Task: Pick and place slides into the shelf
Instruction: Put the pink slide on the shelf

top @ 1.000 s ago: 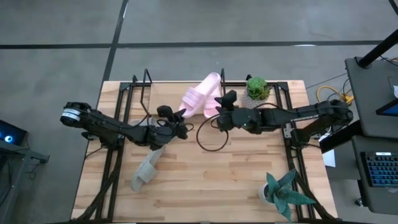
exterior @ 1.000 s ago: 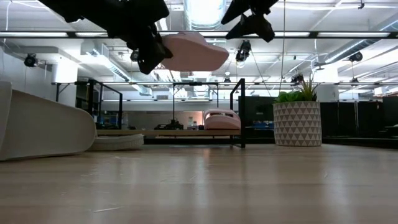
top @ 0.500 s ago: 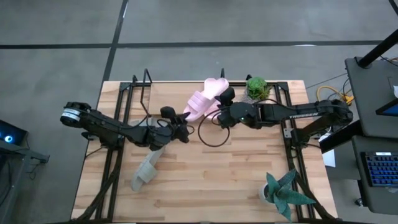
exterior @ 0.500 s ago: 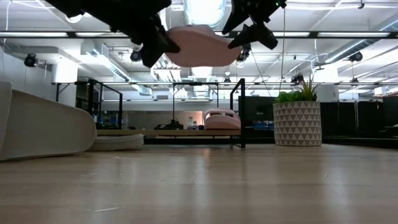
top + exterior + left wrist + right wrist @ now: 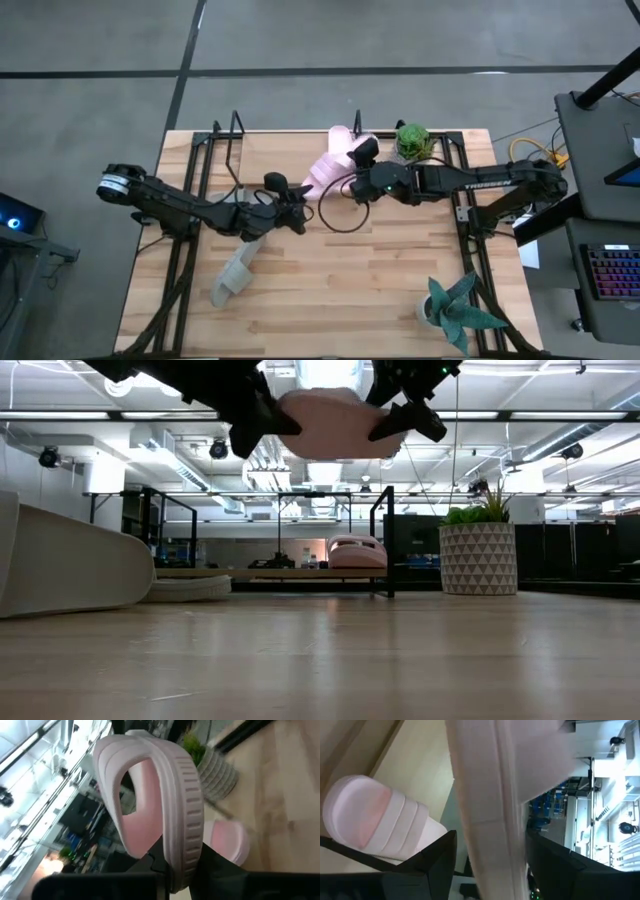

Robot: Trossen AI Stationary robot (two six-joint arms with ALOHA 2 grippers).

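High above the bench's middle, the left gripper [image 5: 297,193] pinches a pink slide [image 5: 326,170] as the right gripper [image 5: 358,186] has moved in, jaws spread around it, so a handover toward the shelf [image 5: 270,150] looks close.

Slides and shelf, as I see them from the operator station.
One pale pink slide [image 5: 326,170] hangs tilted in the air just in front of the shelf [image 5: 268,146]; its mate [image 5: 357,551] rests on the shelf board near the right-hand upright. Two grey-green slides lie on the table, one well in front of the shelf.
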